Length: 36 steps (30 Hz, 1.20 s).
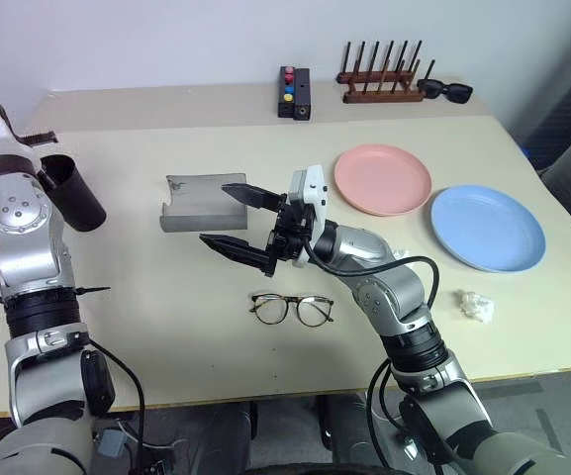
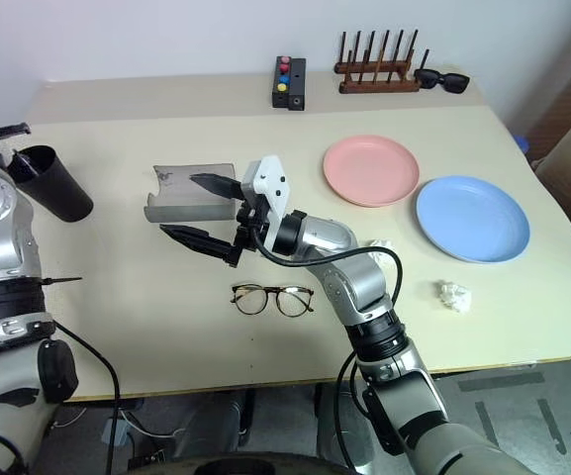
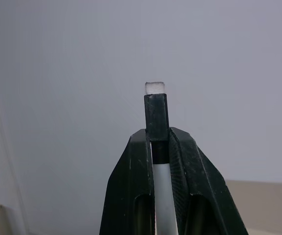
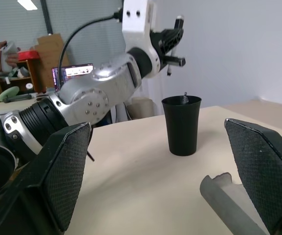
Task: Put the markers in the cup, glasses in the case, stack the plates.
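Right wrist view: a marker (image 4: 178, 25) is clenched in the left gripper (image 4: 172, 41) above the cup (image 4: 182, 125) on the bench (image 4: 141, 186). It should be held upright over the rim before release. The right gripper (image 1: 240, 220) is spread wide, empty.

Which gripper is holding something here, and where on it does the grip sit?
The left gripper is shut on a slim white marker with a black cap, clamped where cap meets barrel. The right gripper is open, empty.
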Available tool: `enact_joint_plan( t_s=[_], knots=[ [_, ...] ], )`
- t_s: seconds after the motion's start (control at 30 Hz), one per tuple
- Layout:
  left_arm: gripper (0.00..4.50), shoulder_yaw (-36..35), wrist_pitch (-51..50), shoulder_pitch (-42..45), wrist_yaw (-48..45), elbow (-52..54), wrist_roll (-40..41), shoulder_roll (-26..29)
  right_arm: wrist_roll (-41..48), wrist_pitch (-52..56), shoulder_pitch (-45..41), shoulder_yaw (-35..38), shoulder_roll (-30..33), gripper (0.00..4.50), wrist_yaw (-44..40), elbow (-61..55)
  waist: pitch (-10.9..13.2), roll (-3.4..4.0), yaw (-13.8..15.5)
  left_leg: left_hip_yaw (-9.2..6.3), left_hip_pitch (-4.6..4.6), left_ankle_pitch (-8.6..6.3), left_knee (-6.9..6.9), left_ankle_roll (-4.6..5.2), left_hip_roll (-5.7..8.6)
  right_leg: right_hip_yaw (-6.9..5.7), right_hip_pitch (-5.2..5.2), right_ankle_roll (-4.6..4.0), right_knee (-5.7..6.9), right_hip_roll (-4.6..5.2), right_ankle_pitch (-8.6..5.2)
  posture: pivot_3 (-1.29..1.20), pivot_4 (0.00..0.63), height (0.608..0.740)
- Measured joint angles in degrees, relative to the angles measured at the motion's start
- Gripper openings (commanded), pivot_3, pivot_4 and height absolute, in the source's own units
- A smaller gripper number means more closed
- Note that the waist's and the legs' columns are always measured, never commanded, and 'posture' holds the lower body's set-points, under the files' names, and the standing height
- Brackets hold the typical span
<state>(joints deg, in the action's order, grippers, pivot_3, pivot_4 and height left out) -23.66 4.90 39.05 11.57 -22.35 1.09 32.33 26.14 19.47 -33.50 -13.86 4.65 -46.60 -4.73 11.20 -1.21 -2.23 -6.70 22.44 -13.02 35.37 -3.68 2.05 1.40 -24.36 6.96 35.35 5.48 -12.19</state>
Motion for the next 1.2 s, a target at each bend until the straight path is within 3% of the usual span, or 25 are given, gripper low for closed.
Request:
enact_joint_plan(
  t_s=[0.3,0.67,0.9,1.2],
  knots=[
    [0.03,0.61,5.56,0.1,-0.11,-10.82,-0.49,0.09,0.0,0.01,0.0,0.7,0.01,4.5,0.08,0.0,0.0,0.0,-0.16,-0.01,0.0,0.0,-0.01,0.0,0.0,0.0,-0.01,0.0,0.03,0.0,0.0,0.0,0.15,0.739],
    [0.03,0.86,6.78,-0.16,-0.46,-13.34,0.76,-0.3,0.01,0.1,0.0,0.7,0.0,4.5,0.0,0.0,0.0,0.0,-0.17,-0.01,0.0,0.0,-0.01,0.0,0.0,0.0,-0.01,0.0,0.04,0.0,0.0,0.0,0.15,0.739],
    [3.08,0.83,5.64,-0.68,-0.75,-13.27,1.17,-0.93,0.01,0.12,0.0,0.69,-0.06,4.5,-0.06,0.0,0.0,0.0,-0.18,-0.01,0.0,0.0,-0.01,0.0,0.0,0.0,-0.01,0.0,0.05,0.0,0.0,0.0,0.15,0.739],
    [3.08,0.66,4.17,-1.16,-0.28,-10.68,2.33,-1.24,0.02,0.12,0.0,0.69,-0.09,4.5,-0.36,0.0,0.0,0.0,-0.18,-0.01,0.0,0.0,-0.01,0.0,0.0,0.0,-0.01,0.0,0.05,0.0,0.0,0.0,0.15,0.739]
  ],
)
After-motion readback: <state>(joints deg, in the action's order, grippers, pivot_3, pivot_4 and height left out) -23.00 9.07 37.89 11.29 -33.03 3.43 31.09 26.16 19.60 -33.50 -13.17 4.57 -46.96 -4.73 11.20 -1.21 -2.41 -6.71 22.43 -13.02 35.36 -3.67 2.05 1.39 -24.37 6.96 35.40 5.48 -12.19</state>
